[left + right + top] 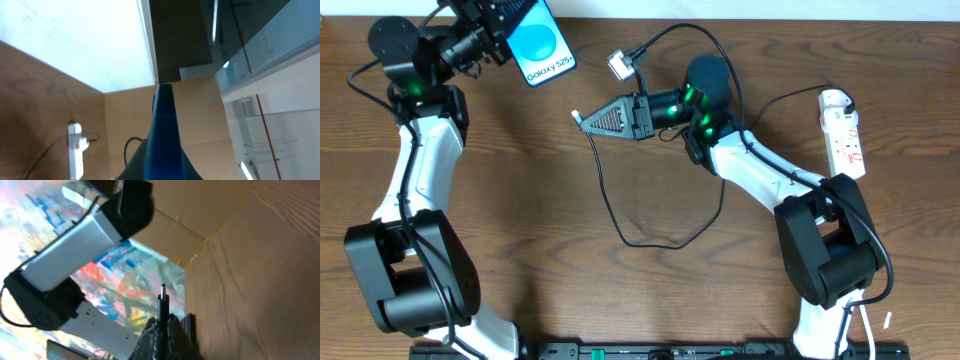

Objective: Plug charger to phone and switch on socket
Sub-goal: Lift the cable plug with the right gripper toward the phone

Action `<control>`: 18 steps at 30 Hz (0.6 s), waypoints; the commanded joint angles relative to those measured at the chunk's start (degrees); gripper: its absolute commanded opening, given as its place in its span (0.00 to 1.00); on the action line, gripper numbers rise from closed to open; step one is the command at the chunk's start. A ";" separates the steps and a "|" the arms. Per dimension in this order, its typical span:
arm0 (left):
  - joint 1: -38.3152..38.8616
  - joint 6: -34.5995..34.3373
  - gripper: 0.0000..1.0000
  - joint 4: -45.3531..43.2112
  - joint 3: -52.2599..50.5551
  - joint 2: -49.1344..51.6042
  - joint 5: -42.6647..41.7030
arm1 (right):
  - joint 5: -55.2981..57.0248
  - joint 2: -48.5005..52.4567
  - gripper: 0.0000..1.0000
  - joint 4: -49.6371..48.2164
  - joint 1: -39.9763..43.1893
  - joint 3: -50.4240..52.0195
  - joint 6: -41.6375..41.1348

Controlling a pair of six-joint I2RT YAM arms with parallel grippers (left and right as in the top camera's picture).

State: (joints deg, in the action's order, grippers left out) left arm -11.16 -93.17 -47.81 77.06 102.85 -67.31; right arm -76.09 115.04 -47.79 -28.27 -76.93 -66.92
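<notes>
Black charger tip (576, 116), pinched in the right gripper (587, 122), points left, while the phone (538, 42), clamped by the left gripper (502, 35), lies up-left of it, long axis slanting down toward that tip.

Robotics laboratory in an office-type interior. Two white-and-black robot arms, left (420, 170) and right (770, 180), stand at one edge of a wood-grain table (620, 300). Around it are glass partitions (280, 75), a strip light (215, 20) and a large, brightly coloured abstract picture (125, 285).
</notes>
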 commanded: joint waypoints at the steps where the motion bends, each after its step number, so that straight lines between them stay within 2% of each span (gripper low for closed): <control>1: -0.31 0.76 0.07 -1.88 1.40 -1.29 2.62 | 0.87 0.37 0.01 -4.24 0.22 -0.70 -7.54; 7: -0.28 1.77 0.07 -3.76 1.40 -1.29 2.14 | 1.68 0.37 0.01 -8.94 0.22 -0.70 -11.43; 18: 0.00 5.95 0.07 -4.15 1.40 -1.27 -0.63 | 3.32 0.37 0.01 -13.14 0.07 -0.70 -12.74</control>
State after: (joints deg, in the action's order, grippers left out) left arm -11.16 -89.12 -51.22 77.06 102.85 -66.50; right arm -74.61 115.07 -60.01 -28.29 -76.93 -78.85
